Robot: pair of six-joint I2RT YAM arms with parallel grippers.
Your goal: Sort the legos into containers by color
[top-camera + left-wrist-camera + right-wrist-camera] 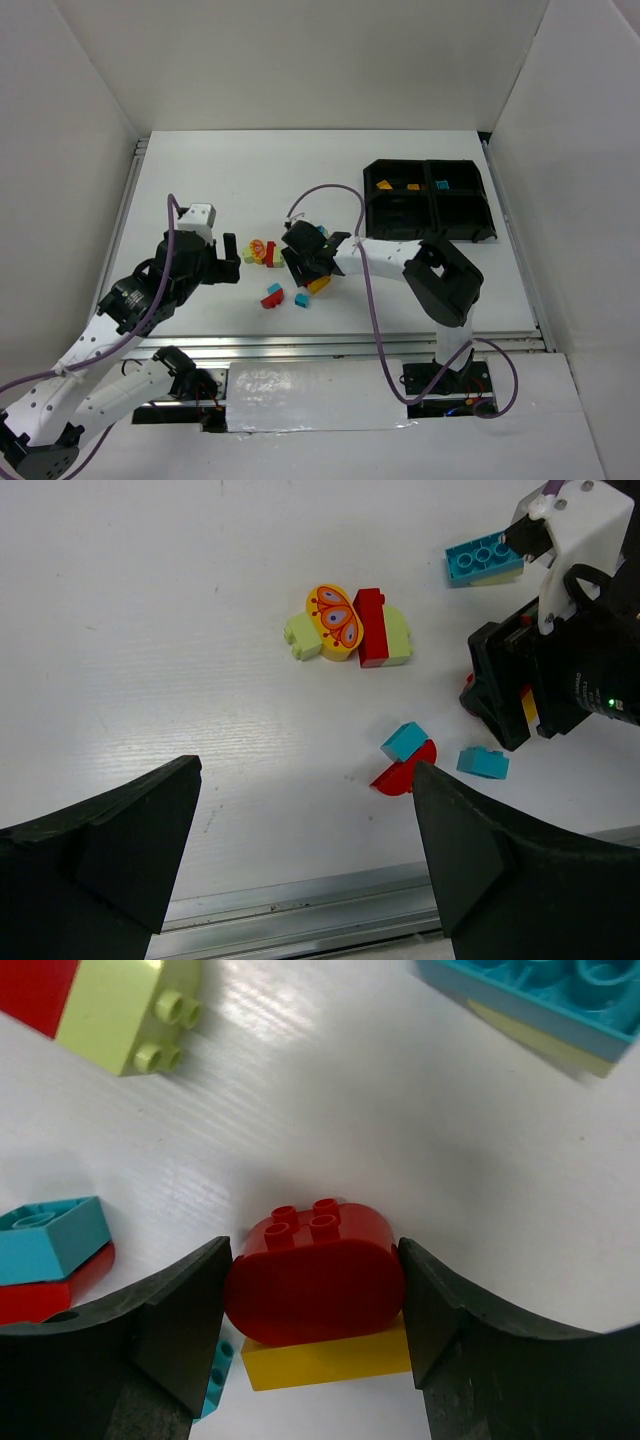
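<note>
My right gripper (313,1260) is shut on a red oval lego (315,1285), one finger against each rounded end. That red lego sits on top of a yellow lego (330,1355) on the table. In the top view the right gripper (305,262) is among the loose legos at mid-table. My left gripper (232,262) stands open with nothing between its fingers, just left of a cluster of pale green, red and butterfly-printed legos (345,628). A teal lego on a red half-round (405,760) and a lone teal lego (483,763) lie nearby. The black containers (428,215) are at the back right.
Two orange-yellow legos (384,185) lie in the tray's far left compartment and a teal one (442,185) in the far right one. A flat teal lego (483,560) lies behind the right gripper. A metal rail (350,345) runs along the table's near edge.
</note>
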